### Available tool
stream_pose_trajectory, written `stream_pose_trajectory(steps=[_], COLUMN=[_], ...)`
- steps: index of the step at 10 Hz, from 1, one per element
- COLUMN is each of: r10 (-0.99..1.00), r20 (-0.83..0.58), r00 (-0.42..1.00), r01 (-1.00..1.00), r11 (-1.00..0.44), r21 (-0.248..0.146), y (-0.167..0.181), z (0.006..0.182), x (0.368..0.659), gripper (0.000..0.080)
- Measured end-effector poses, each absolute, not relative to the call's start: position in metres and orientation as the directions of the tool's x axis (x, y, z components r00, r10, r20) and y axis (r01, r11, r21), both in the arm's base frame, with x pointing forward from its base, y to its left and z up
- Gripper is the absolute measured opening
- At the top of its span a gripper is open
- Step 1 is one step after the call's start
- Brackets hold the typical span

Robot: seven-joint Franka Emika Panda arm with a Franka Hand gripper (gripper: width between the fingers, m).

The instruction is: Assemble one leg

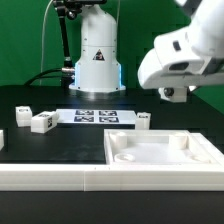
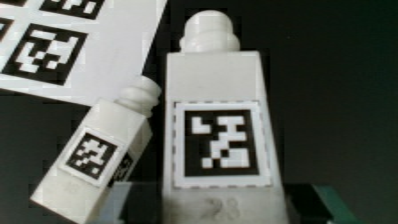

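Nearest, the large white tabletop piece (image 1: 150, 155) is lying at the front of the desk (image 1: 60, 145), on the exterior view's right. Over it the hand (image 1: 175, 90) is hanging raised, gripping the leg (image 2: 214, 120) by its lower end. Farther back, another leg (image 2: 103, 140) is lying just beside the marker board (image 2: 54, 40).

Flat marker board (image 1: 95, 116), large white tabletop piece (image 1: 160, 160).

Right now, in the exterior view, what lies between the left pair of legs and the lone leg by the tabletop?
The marker board, shown in the exterior view.
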State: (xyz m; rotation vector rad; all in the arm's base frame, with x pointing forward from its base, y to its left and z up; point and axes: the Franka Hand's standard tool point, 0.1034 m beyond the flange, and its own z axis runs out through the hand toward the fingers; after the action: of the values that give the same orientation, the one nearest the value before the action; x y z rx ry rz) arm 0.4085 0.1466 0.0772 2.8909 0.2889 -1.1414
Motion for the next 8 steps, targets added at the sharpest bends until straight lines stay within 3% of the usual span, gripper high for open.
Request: stream_pose_trajectory(steps=[4,5,8], r10=[0.176,0.203,0.221], r20=[-0.489,-0.421,-0.243], r00=[0.854,0.884,0.944], r01=[0.174,0.193,0.211], r11=[-0.983,-0.979,-0.975], r21=[-0.049,-0.066,-0.069], y=[0.147,0.145,0.130], z=[0.071,0.064,0.093], x=[0.419,0.429,0.458], gripper=[0.0291,0.0291,0.0291])
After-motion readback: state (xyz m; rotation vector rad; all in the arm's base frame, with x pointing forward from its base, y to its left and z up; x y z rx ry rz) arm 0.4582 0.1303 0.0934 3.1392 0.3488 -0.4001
